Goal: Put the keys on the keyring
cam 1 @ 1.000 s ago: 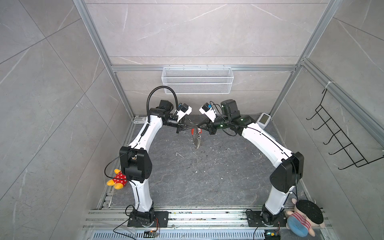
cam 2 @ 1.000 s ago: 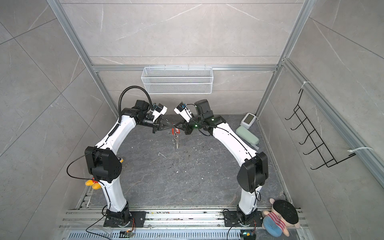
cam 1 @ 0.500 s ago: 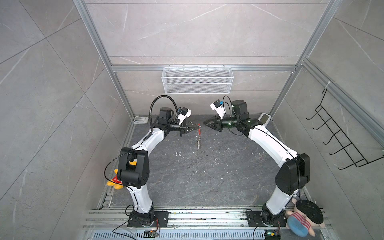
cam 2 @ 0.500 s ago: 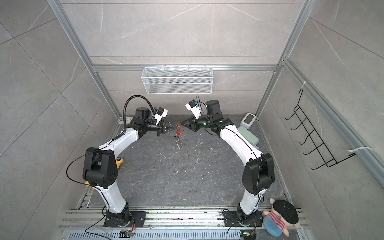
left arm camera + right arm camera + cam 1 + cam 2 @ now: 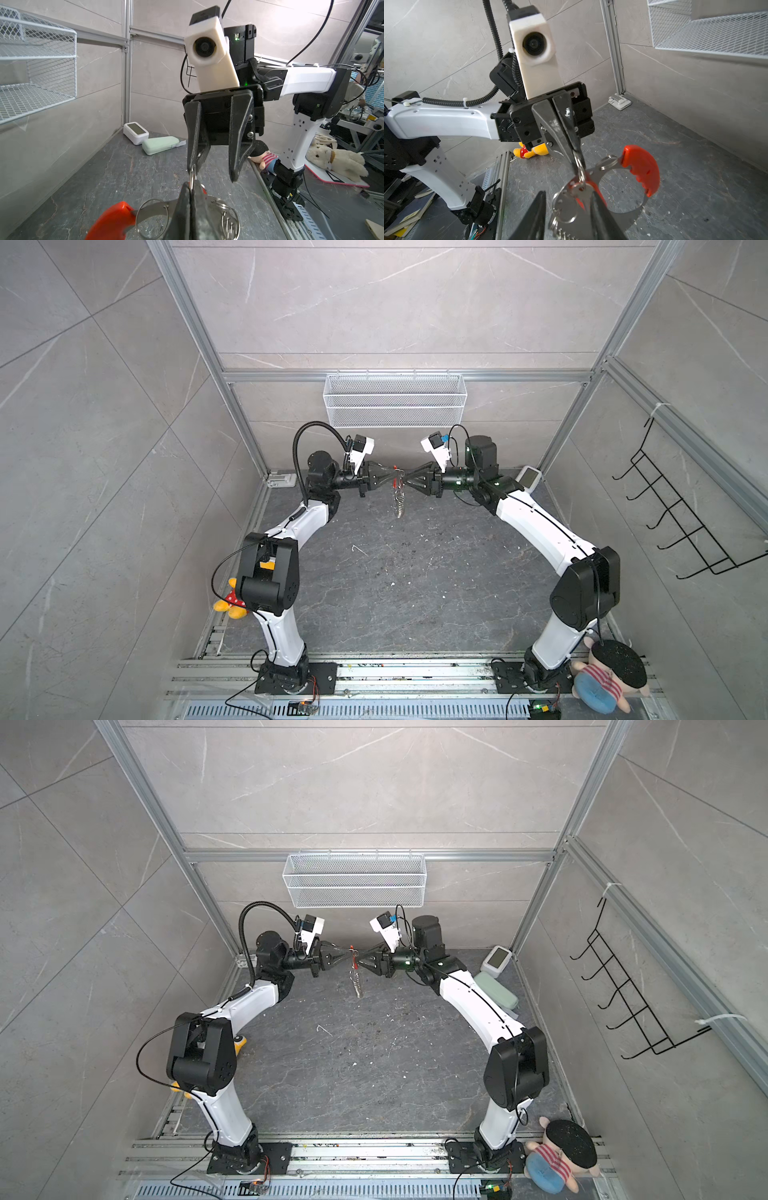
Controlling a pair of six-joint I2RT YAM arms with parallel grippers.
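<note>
The keyring [image 5: 399, 499] [image 5: 357, 982], a grey band fringed with silver loops and bearing a curved red strip [image 5: 641, 168] [image 5: 112, 220], hangs in mid-air at the back centre. My left gripper [image 5: 392, 480] [image 5: 192, 187] is shut on a small silver ring [image 5: 578, 160] at its top. The keys show as a red tag [image 5: 598, 192] behind a metal key head [image 5: 583, 192], hanging from that ring against the band. My right gripper [image 5: 406, 481] [image 5: 568, 193] faces the left one, open, its fingers [image 5: 196, 135] either side of the keyring's top.
A white wire basket [image 5: 395, 406] hangs on the back wall above the grippers. A small white device [image 5: 530, 477] and a pale green case [image 5: 496, 990] lie at the back right. Plush toys [image 5: 230, 605] [image 5: 606, 676] sit by the arm bases. A black hook rack [image 5: 685, 510] is on the right wall.
My right gripper has opened off the bunch. Both arms have swung from a lower, tilted pose to level and nose to nose. The keyring still hangs from the left gripper.
</note>
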